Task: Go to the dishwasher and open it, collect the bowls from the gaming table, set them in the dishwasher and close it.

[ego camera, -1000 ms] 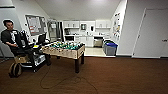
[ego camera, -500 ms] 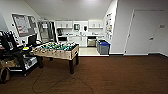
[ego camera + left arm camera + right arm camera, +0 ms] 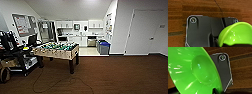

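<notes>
The small lime-green plastic bowl (image 3: 236, 35) sits close against the left wrist camera, tilted with its hollow showing, above the brown wood-look floor (image 3: 205, 8); it appears carried by the left claw, but whether that claw is clenched or released cannot be told. The wide, shallow bright green plastic bowl (image 3: 193, 70) looms by the right wrist camera, its hollow facing the lens; it looks held by the right claw, yet that claw's grip cannot be made out either.

From the head camera, a table-football table with a green field and wooden sides (image 3: 58, 50) stands on the dark floor at middle left. A black cable (image 3: 60, 83) loops across the floor near it. At the near left is a black cart with screens (image 3: 17, 55). Far off lies a kitchen nook with white cabinets (image 3: 80, 25); under its worktop a grey stainless-steel dishwasher front (image 3: 91, 42) shows faintly. A grey bin with a blue lid (image 3: 104, 47) stands right of it.
</notes>
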Motion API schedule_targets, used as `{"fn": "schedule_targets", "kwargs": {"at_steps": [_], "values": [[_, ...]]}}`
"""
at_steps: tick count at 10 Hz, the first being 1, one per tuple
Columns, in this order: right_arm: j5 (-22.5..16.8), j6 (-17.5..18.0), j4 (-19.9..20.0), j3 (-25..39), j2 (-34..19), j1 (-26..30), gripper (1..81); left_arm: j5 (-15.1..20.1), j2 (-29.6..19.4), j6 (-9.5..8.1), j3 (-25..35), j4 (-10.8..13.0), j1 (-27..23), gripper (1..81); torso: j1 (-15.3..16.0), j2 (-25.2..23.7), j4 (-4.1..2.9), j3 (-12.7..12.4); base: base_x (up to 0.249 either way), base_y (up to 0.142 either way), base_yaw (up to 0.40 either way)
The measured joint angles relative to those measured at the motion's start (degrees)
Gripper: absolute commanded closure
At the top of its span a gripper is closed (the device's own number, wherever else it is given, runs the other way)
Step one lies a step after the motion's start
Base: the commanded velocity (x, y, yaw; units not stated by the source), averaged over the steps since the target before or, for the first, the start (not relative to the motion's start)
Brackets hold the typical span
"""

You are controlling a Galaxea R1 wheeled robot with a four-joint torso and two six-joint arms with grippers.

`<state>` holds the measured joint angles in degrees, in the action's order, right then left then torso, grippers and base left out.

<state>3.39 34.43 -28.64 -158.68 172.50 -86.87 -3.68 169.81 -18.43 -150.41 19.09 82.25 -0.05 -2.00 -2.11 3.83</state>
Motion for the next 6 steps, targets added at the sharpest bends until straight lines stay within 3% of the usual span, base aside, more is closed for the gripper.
{"fn": "schedule_targets", "kwargs": {"at_steps": [3, 6], "values": [[0.0, 0.1, 0.0, 0.0, -0.1, -0.8, 81.1, 0.2, 0.0, 0.02, 0.0, 0.0, 1.5, 81.1, -0.1, -0.1, 0.00, 0.0, 0.104, 0.000, 0.000], [0.0, -0.4, -1.0, 0.1, 0.2, 0.3, 81.1, -0.4, 0.2, 0.00, 0.1, 0.0, -0.2, 81.1, 0.1, 0.0, 0.00, 0.0, 0.135, 0.000, 0.000]]}}
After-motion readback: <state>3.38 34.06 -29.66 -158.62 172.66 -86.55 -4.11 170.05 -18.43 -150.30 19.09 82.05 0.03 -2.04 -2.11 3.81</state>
